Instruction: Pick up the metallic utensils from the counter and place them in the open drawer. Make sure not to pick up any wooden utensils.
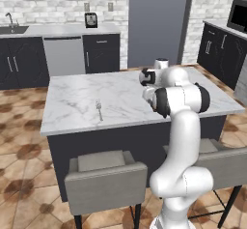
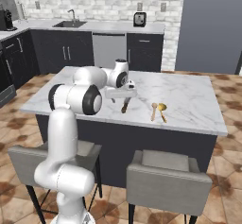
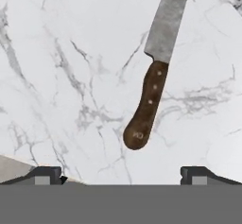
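White marble with grey lines makes the top of the table (image 1: 72, 102) you are working on. Look at the left base view first. At the left middle of that picture you can see the small silver fork (image 1: 99, 110) lying flat on the table, near the front edge. Your arm rises from the lower right and bends over the right part of the table top. Two grey stools (image 1: 106, 177) stand in front of the table at the bottom.

Now the right base view. Your arm comes up at the lower left, and the hand hangs over the middle of the table. Just under it, at the middle of the picture, the brown handle of the knife (image 2: 125, 106) pokes out. A bit to the right lie a wooden spoon (image 2: 153, 110) and a yellow round-headed thing (image 2: 162, 110), close together, apart from the knife.

In the hand view, the knife (image 3: 153, 72) runs from the top right down to the middle. Its silver blade is at the top and its dark brown handle points down. The gripper (image 3: 121, 175) sits at the bottom edge. Your jaws are wide apart, one tip at the lower left and one at the lower right, and they hold nothing. The knife handle ends just above the space between them.
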Controlling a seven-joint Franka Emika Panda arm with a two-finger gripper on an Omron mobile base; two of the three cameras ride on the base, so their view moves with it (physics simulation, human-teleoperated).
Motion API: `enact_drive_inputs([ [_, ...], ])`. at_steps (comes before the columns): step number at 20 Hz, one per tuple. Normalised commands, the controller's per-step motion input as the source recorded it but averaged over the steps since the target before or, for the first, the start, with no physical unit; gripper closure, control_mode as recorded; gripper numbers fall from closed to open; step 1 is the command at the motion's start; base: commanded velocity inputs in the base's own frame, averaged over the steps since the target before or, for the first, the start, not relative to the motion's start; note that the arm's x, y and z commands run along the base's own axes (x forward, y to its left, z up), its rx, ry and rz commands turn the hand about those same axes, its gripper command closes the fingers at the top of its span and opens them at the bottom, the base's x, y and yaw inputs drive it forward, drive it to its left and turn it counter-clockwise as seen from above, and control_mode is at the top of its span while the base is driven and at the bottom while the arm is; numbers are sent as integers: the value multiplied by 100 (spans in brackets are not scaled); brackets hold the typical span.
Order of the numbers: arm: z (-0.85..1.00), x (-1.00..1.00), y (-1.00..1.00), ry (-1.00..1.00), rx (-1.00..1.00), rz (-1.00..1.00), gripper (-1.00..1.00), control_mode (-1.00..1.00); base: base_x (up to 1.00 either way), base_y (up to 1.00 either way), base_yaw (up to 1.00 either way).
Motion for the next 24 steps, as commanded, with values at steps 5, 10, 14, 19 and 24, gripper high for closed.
enact_drive_inputs([
  [5, -32, 0, 0, -1, 0, -2, -100, -100, 0, 0, 0],
  [10, -31, 1, 0, -2, 0, -6, -100, -100, 0, 0, 0],
  [14, -25, 3, 0, -4, 0, -14, -100, -100, 0, 0, 0],
  [19, -11, 20, 0, -1, 0, -22, -100, -100, 0, 0, 0],
  [24, -4, 33, 0, 0, 0, -24, -100, -100, 0, 0, 0],
])
